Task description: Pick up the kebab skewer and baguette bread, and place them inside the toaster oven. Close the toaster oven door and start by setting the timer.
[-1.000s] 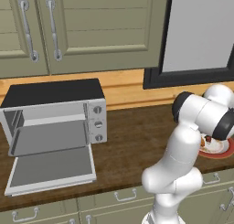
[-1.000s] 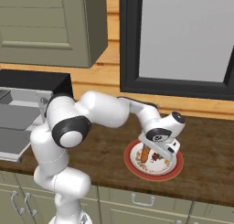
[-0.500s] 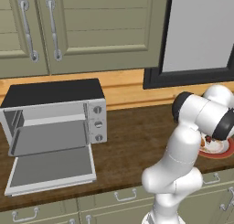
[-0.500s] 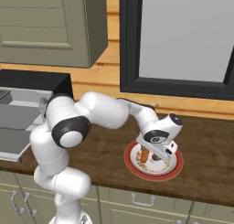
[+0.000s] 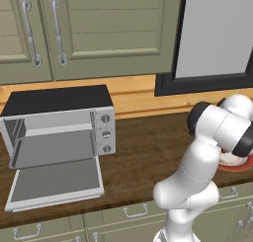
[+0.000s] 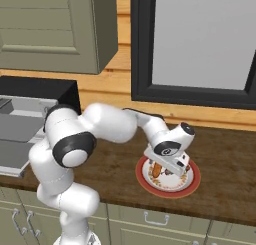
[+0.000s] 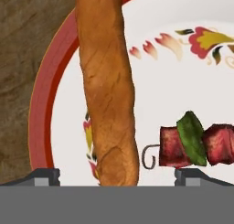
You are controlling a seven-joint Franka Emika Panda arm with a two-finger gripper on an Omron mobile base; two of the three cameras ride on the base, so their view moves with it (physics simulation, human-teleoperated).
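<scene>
The baguette bread (image 7: 107, 90) lies on a red-rimmed white plate (image 7: 45, 109), running from the top of the hand view down between my fingertips. The kebab skewer (image 7: 194, 143), red meat chunks with a green piece and a hooked metal end, lies beside it at the right. My gripper (image 7: 116, 176) is open, low over the plate, with one fingertip (image 7: 43, 176) on each side of the baguette's near end. In the right base view the gripper (image 6: 167, 165) hangs over the plate (image 6: 192, 181) and the baguette (image 6: 157, 169). The toaster oven (image 5: 59, 125) stands at the left with its door (image 5: 54, 181) dropped open.
The plate (image 5: 237, 163) sits near the counter's front edge at the right, mostly behind my arm in the left base view. Cabinets hang above the oven and a dark-framed window (image 6: 200, 44) is behind the plate. Brown countertop (image 5: 143, 152) stretches between oven and plate.
The hand has sunk a little lower over the plate. The jaws have stayed open, and the oven and food have not moved.
</scene>
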